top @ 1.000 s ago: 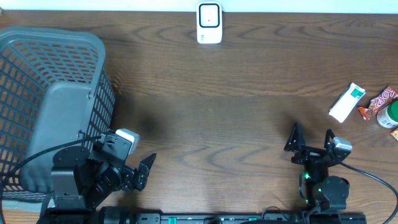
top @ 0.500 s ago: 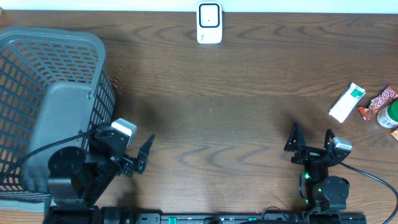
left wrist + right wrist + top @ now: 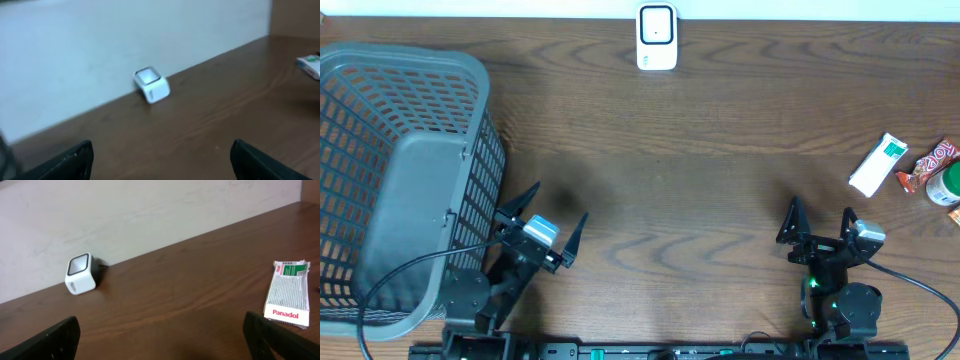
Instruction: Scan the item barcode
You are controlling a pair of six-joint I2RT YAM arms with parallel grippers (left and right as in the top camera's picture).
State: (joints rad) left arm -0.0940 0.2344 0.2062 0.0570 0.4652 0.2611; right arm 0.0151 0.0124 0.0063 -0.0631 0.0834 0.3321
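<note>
Left gripper (image 3: 552,208): spread wide, empty. Right gripper (image 3: 820,212): spread wide too, empty. Grey basket (image 3: 420,60): sits just left of the left gripper. White scanner (image 3: 657,38): stands far ahead, between both grippers. Panadol box (image 3: 877,165): lies ahead-right of the right gripper, apart.

Inventory by kind, counted from the overhead view; table (image 3: 720,120): 1; grey mesh basket (image 3: 410,170): 1; white scanner (image 3: 657,37): 1.

Loose packaged items: 4 in all; Panadol box (image 3: 877,165): 1; red-wrapped snack bar (image 3: 930,165): 1; green-and-white container (image 3: 945,185): 1, cut off by the frame edge, kind not clear; orange item at the right edge: 1.

Grippers: 2, namely left gripper (image 3: 560,202) and right gripper (image 3: 820,208); fingers: 2 on each, 4 in total.
</note>
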